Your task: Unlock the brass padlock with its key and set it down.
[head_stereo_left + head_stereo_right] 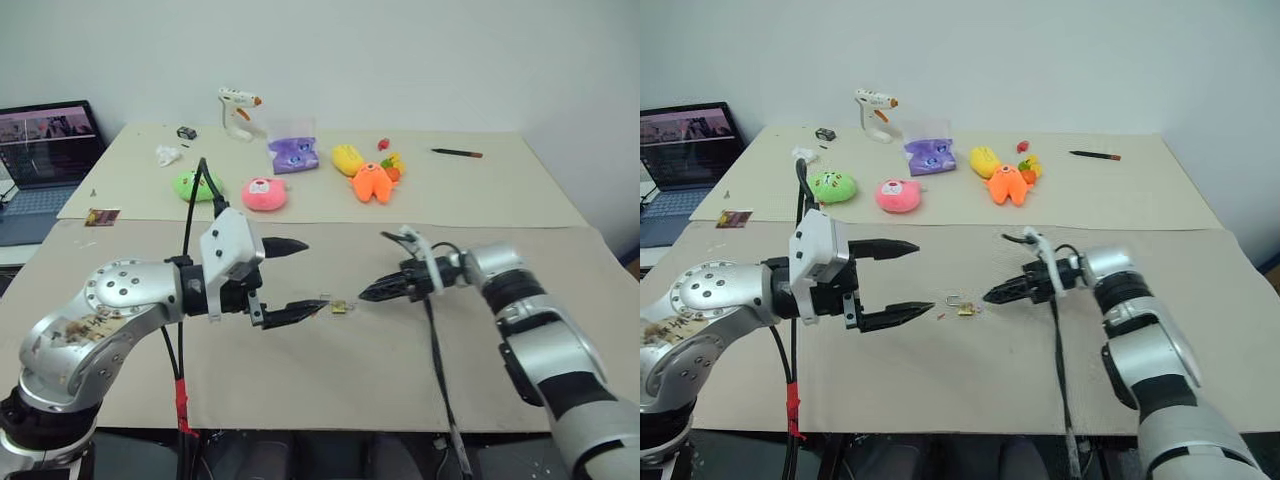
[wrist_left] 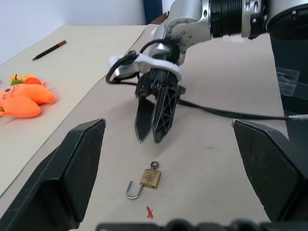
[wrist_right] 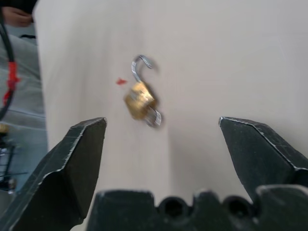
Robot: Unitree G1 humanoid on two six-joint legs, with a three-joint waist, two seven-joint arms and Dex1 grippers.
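Between the two grippers, brass padlock (image 2: 150, 178) lying on the mat, shackle swung open, key (image 2: 154, 166) showing at its base. Left gripper (image 1: 902, 281) and right gripper (image 3: 163, 144) both released, holding nothing. Advising: be backing both away cleanly, not nudging it.

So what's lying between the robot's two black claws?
A small brass padlock, silver shackle swung open, tiny silvery key in it, on the beige table; clearest in the left wrist view.
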